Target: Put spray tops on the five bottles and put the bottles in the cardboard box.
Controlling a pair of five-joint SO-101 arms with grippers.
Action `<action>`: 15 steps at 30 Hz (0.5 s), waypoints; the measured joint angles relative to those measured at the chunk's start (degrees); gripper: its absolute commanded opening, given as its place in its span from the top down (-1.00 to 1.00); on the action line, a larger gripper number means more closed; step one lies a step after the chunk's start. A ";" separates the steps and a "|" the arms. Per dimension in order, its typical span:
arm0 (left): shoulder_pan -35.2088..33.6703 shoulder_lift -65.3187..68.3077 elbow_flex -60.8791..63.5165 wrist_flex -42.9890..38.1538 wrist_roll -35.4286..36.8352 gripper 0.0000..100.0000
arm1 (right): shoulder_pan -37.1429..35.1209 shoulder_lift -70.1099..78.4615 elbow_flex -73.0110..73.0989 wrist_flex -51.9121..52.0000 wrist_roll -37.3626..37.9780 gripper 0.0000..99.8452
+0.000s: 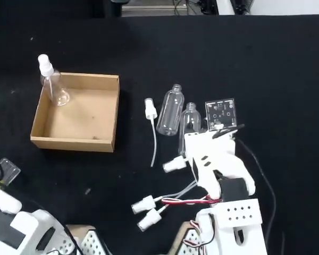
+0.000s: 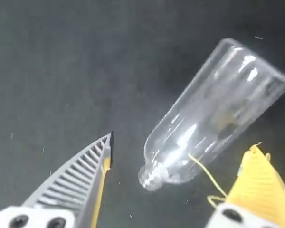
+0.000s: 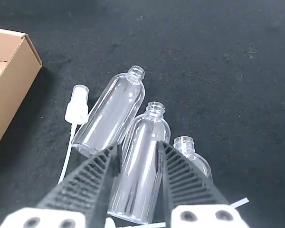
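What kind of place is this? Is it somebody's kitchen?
Probably a robot lab or workshop, not a kitchen: a white robot arm with bare wires, a small circuit board, and a black-covered table.

left gripper (image 2: 181, 143) spread wide around a capless clear bottle (image 2: 213, 114) on black table (image 2: 61, 71).

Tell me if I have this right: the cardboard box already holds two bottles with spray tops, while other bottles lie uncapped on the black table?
Not quite. The high view shows one bottle with a spray top in the cardboard box, not two. The other bottles do lie uncapped on the black table.
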 measured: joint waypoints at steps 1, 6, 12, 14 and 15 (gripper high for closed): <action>-1.05 0.00 -0.79 1.58 2.11 0.21 | 0.00 0.00 0.00 0.00 0.00 0.79; -7.47 0.00 -6.42 15.82 9.85 0.21 | 0.00 0.00 0.00 0.00 0.00 0.79; -12.40 0.35 -8.26 31.47 15.12 0.21 | 0.00 0.00 0.00 0.00 0.00 0.79; -12.48 0.35 -5.27 32.26 17.14 0.21 | 0.00 0.00 0.00 0.00 0.00 0.79; -12.48 0.35 -2.90 32.09 18.73 0.21 | 0.00 0.00 0.00 0.00 0.00 0.79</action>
